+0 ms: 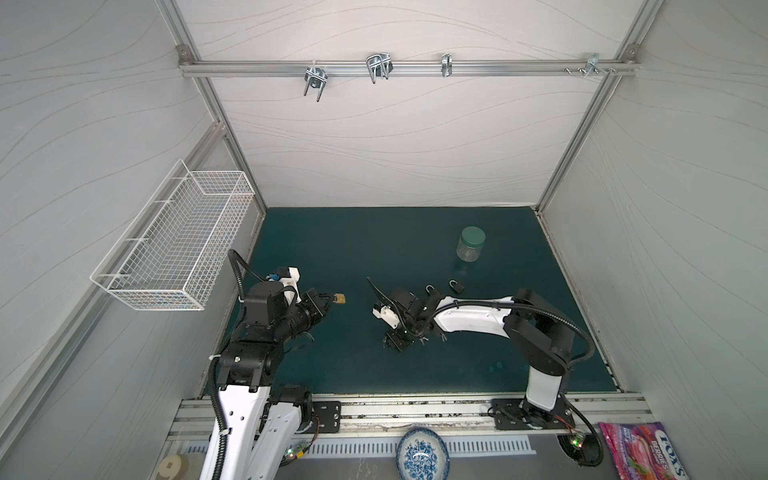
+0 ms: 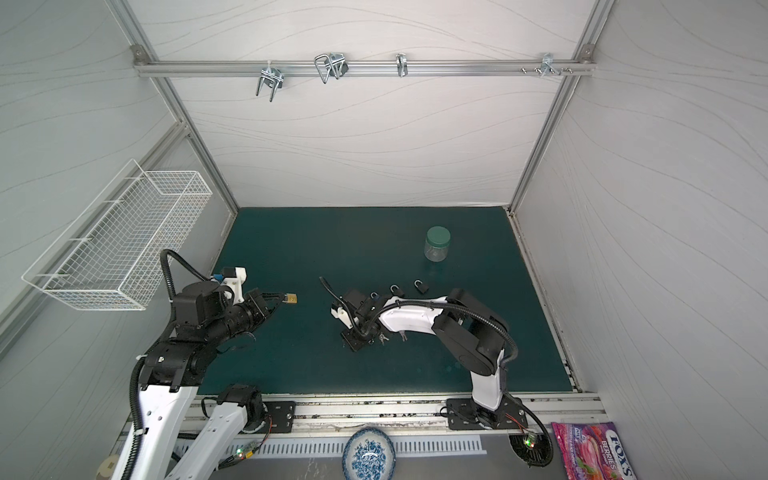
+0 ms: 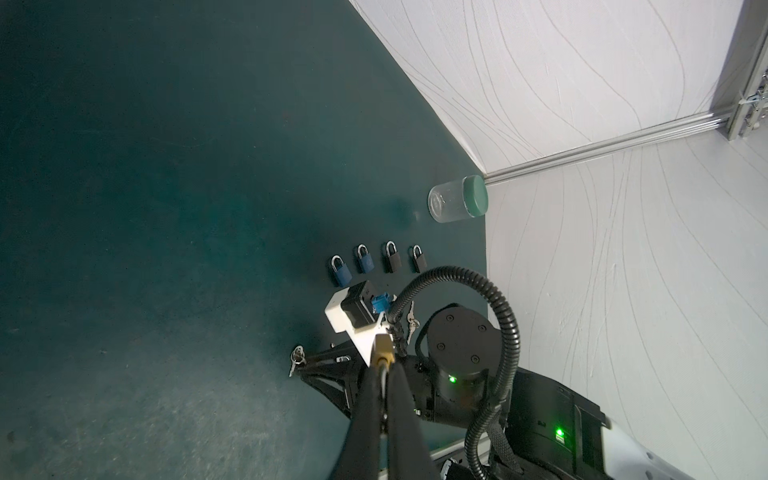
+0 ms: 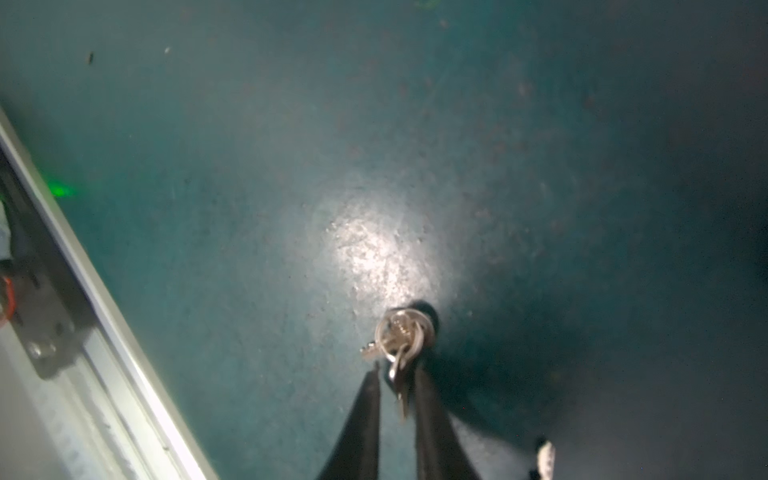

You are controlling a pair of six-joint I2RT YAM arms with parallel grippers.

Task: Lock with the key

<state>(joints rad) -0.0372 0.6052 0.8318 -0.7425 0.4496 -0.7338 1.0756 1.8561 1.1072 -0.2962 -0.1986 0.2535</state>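
At about 9 o'clock from the middle of the mat (image 1: 374,249), your left gripper (image 1: 333,299) is pinching a brass lock (image 1: 340,299) tight between its jaws. It appears to be holding the lock clear of the mat, with the body pointing toward 3 o'clock. The left wrist view is showing the lock edge-on, so you cannot tell whether the shackle is open or which way the keyhole is facing.

Near 6 o'clock, your right gripper (image 4: 397,372) is reaching down to a ring of keys (image 4: 400,334) lying on the mat. Its jaws are standing narrowly apart with one blade between them. Mat is showing beside the blade, so it is probably not gripped yet.

Four small locks (image 3: 366,264) are lying in a row near the middle. A jar (image 1: 471,244) is standing at 1 o'clock, well apart.

The step in hand seems to be picking up the key. Next you are likely needing to close on one key, lift it, carry it toward 9 o'clock and line its blade up with the keyhole.
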